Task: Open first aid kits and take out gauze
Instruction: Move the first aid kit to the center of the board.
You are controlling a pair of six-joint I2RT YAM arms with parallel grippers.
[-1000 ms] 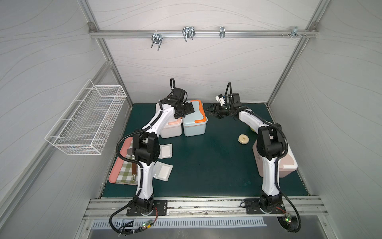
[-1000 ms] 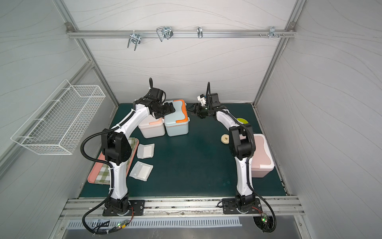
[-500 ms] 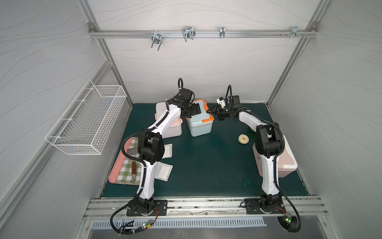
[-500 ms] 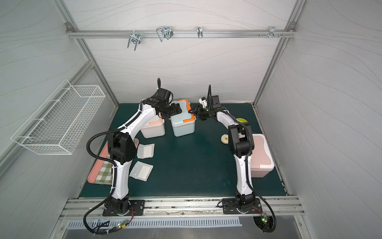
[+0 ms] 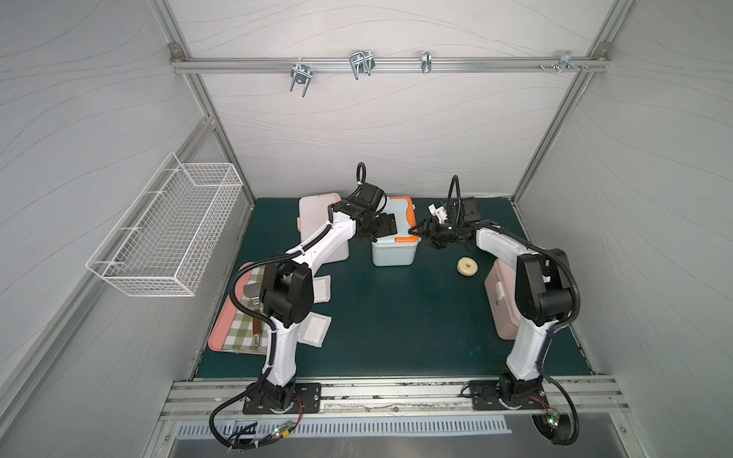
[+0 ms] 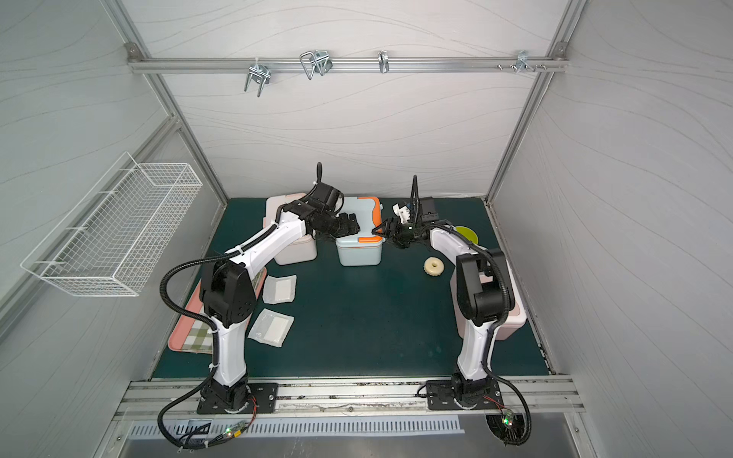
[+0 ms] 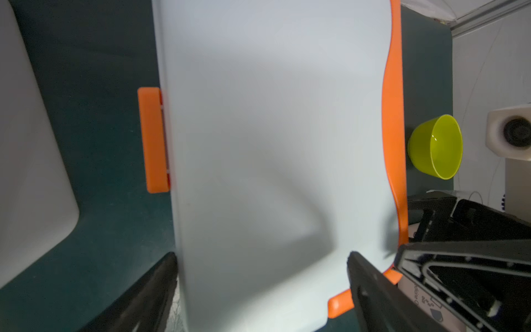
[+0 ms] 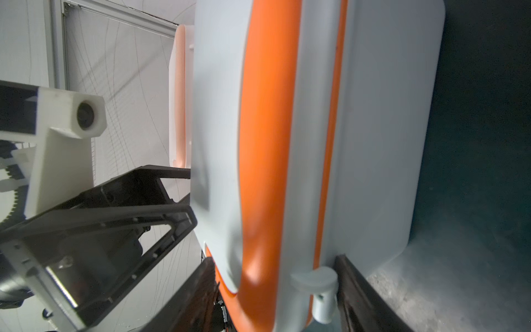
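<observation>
White wire basket [image 5: 170, 226] hangs on the far-left wall and isn't part of this. Next over is the pink tray [image 5: 220, 327] with its checked cloth. Just beside it, two gauze pouches [image 6: 279, 289] are already lying out on the dark green mat [image 5: 396, 317]. Then comes the white kit [image 5: 313, 210] at the back.

Right of that, the pale blue kit [image 5: 396, 251] sits on the mat between the two arms. The left gripper [image 5: 388, 228] has its fingers spread wide and clamped across the box. The right gripper [image 5: 417, 232] is pinching the lid edge on the opposite side. The lid is down and the orange clasp [image 5: 406, 239] faces the white kit and looks latched. Further right are a cream ring [image 5: 467, 266], a green bowl [image 6: 470, 234] and the dusty pink kit [image 5: 500, 301], which looks closed.

My read is that this is the positioning step, getting the blue box somewhere workable before opening it. Next, one gripper has to pin the body while the other lets go, flips the clasp and lifts the lid.

A second ago the blue kit was tucked right against the white kit and square with it. Now it's clear of it, out toward the middle and a bit turned, and both grippers came along. The pouches, ring and pink kit haven't budged.
</observation>
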